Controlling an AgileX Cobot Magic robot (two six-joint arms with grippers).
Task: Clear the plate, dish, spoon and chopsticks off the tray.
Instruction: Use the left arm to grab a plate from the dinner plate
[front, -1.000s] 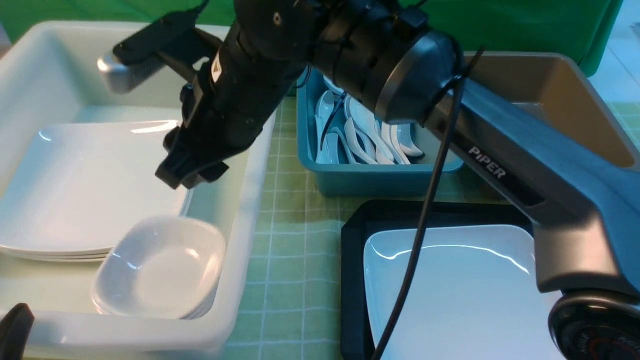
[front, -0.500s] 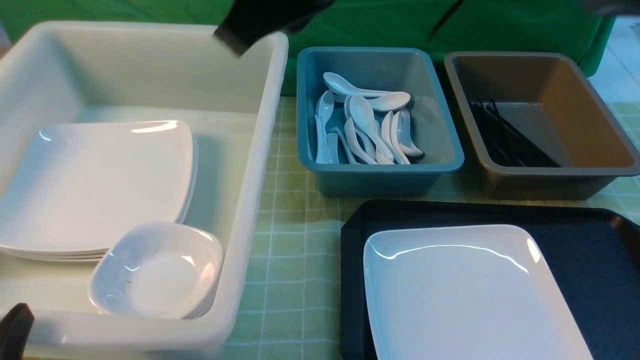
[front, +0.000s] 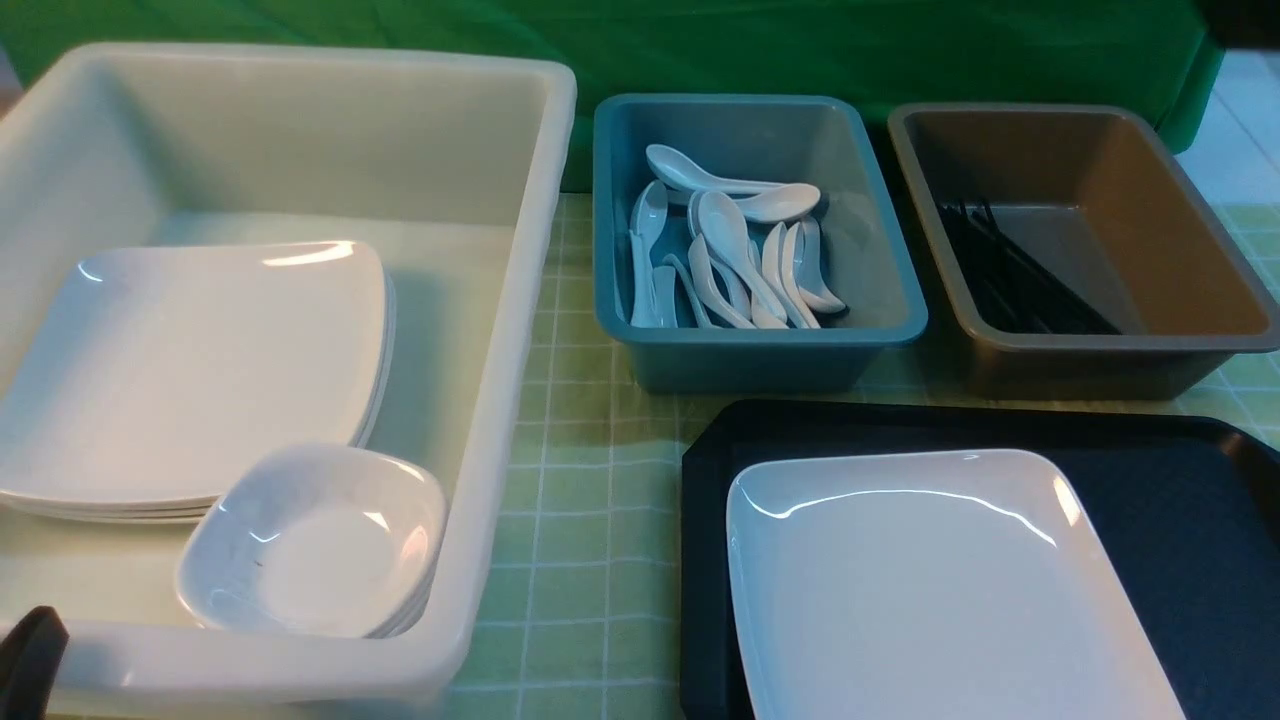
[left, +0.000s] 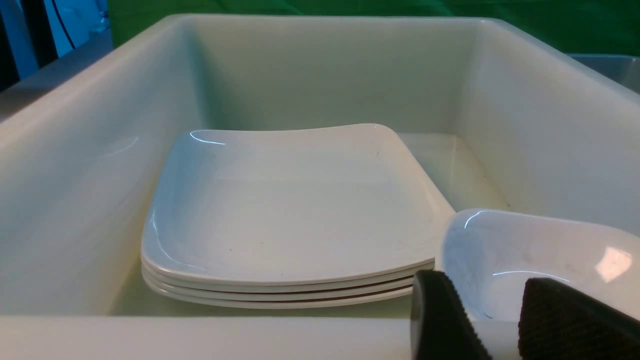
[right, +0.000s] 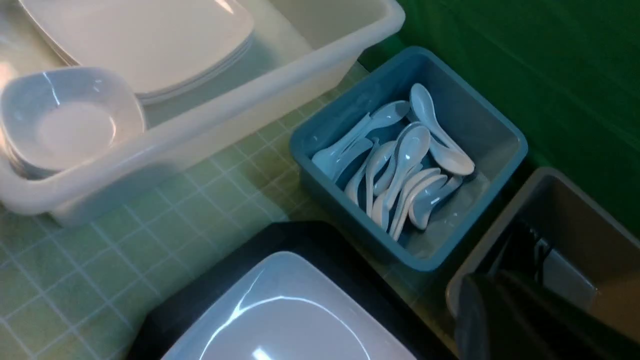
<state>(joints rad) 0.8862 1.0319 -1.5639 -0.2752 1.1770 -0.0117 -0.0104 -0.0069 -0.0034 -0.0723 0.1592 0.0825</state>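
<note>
Plate (front: 940, 590) on tray (front: 1180, 520), spoons (front: 730, 250) in blue tub (front: 750, 365)

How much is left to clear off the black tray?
Nearly done. Spoons lie in the blue tub, chopsticks in the brown tub, small dishes in the white tub. The left gripper and right gripper hold nothing. Only the plate shows on the tray, waiting.
</note>
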